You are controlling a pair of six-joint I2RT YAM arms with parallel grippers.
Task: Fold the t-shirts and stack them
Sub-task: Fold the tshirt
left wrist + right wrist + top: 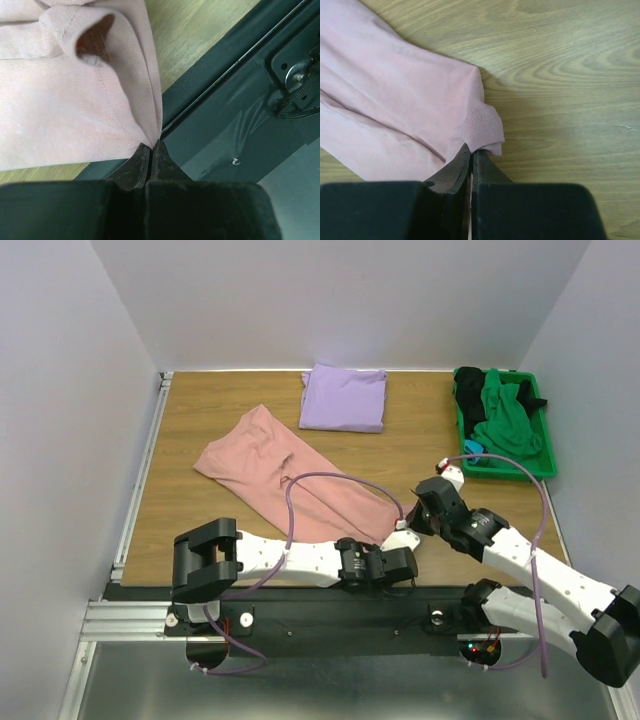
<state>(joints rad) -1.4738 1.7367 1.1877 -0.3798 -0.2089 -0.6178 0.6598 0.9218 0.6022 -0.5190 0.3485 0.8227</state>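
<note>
A dusty-pink t-shirt lies folded lengthwise, slanting across the wooden table from the middle left down to the near edge. My left gripper is shut on its near corner at the table's front edge, the cloth pinched between the fingertips. My right gripper is shut on the neighbouring corner, where a ribbed hem is clamped. A plain lavender t-shirt lies folded at the back centre.
A green bin holding dark and green clothes stands at the back right. A black base plate runs along the table's near edge beside the left gripper. A metal rail borders the left side.
</note>
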